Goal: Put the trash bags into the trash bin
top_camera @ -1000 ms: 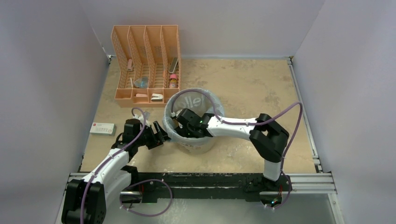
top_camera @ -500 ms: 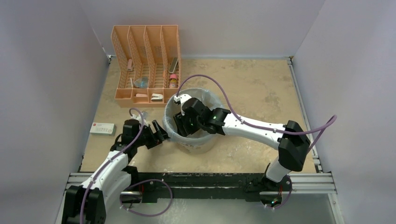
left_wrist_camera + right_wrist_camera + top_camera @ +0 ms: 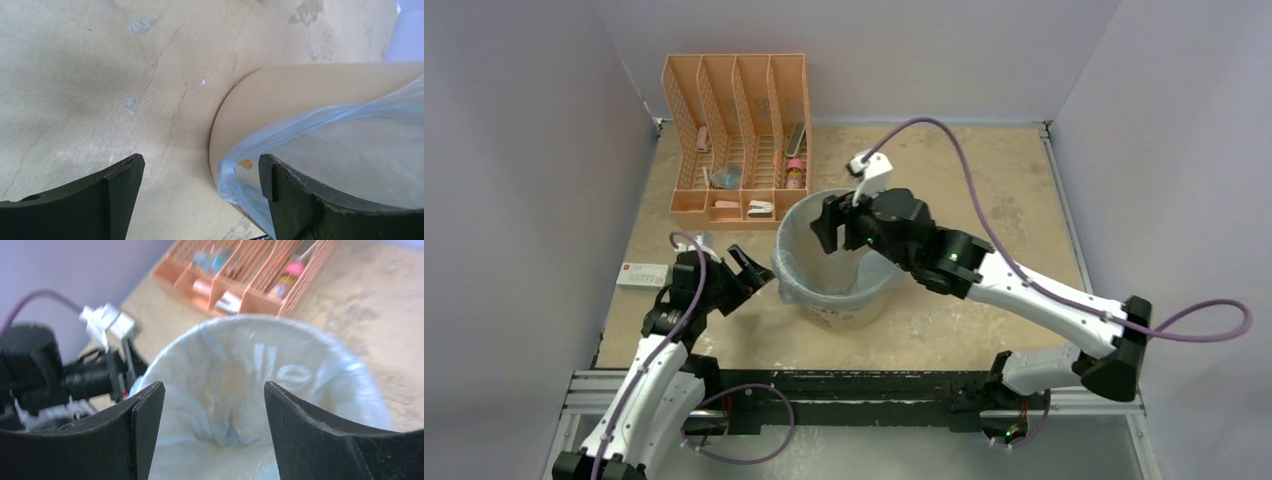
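The cream trash bin (image 3: 852, 306) stands mid-table, lined with a light-blue trash bag (image 3: 792, 272) whose edge is folded over the rim. My right gripper (image 3: 839, 240) hovers open above the bin's far side; from its wrist I look down into the crumpled bag (image 3: 225, 385) between empty fingers (image 3: 146, 426). My left gripper (image 3: 757, 272) is open just left of the bin. In the left wrist view the bag's hanging corner (image 3: 235, 175) lies over the bin wall (image 3: 280, 95), close to the right finger (image 3: 282, 192) and ungripped.
An orange mesh organizer (image 3: 736, 140) with small items stands at the back left. A white box with a red label (image 3: 643, 275) lies at the table's left edge. The metal rail (image 3: 874, 385) runs along the near edge. Walls close in on both sides.
My right gripper has risen out of the bin toward its far rim and opened wider. My left gripper has drawn back leftward from the bin's rim and opened wider.
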Tool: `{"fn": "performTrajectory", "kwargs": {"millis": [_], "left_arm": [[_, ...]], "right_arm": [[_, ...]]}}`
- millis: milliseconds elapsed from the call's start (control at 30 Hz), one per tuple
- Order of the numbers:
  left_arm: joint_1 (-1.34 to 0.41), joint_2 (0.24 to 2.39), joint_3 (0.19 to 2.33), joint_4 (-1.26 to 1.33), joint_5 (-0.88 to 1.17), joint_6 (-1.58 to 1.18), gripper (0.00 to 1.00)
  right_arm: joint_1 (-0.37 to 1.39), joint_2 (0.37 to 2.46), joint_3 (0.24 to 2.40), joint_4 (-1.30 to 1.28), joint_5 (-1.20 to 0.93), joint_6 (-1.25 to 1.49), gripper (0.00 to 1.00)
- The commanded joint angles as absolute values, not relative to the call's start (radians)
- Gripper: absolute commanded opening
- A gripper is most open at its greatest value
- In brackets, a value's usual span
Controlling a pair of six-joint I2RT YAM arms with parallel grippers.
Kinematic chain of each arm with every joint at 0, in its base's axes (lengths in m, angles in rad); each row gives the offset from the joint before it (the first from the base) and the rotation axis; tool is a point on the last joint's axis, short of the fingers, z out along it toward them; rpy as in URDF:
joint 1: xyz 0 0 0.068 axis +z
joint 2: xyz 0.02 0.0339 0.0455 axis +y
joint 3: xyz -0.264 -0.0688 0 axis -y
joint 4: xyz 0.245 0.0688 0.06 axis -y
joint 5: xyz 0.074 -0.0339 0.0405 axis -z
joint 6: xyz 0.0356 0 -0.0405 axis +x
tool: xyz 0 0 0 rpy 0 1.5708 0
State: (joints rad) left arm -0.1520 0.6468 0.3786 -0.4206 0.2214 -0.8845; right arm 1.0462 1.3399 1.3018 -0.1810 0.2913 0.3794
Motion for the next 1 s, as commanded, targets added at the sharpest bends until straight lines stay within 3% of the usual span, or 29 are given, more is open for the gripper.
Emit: {"fn": "performTrajectory", "kwargs": {"millis": [0, 33, 133, 233, 333, 433, 600, 733, 833, 967], "left_arm": [[-0.153, 0.560, 0.501, -0.572, 0.082, -0.935, 0.86], [-0.153, 0.540, 0.527, -0.596, 0.061, -0.942, 0.86], [-0.153, 0.511, 0.656, -0.672, 0.045, -0.980, 0.83], [-0.153, 0.552, 0.876, -0.672, 0.107, -0.823, 0.82], [-0.153, 0.646, 1.047, -0.654, 0.249, -0.659, 0.82], [-0.153, 0.726, 1.105, -0.506, 0.526, -0.569, 0.82], [-0.173, 0.927, 1.198, -0.431, 0.792, -0.488, 0.83], [-0.443, 1.047, 1.259, -0.495, 0.551, -0.413, 0.85], [-0.666, 1.154, 1.322, -0.565, 0.292, -0.403, 0.85], [-0.798, 1.247, 1.370, -0.611, 0.121, -0.410, 0.84]], "right_arm": [[1.039, 1.182, 1.243, -0.011, 0.612, 0.351, 0.81], [1.037, 1.144, 1.208, 0.021, 0.672, 0.351, 0.87], [1.025, 1.036, 1.094, 0.113, 0.812, 0.323, 0.90], [0.919, 0.977, 1.023, 0.059, 0.893, 0.437, 0.95], [0.656, 0.927, 0.909, 0.050, 0.624, 0.557, 0.95], [0.450, 0.894, 0.770, 0.118, 0.293, 0.647, 0.95], [0.364, 0.946, 0.555, 0.330, -0.127, 0.763, 0.95], [0.364, 1.051, 0.484, 0.432, -0.309, 0.809, 0.94], [0.364, 1.127, 0.449, 0.463, -0.387, 0.797, 0.87], [0.363, 1.171, 0.382, 0.475, -0.446, 0.776, 0.81]]}}
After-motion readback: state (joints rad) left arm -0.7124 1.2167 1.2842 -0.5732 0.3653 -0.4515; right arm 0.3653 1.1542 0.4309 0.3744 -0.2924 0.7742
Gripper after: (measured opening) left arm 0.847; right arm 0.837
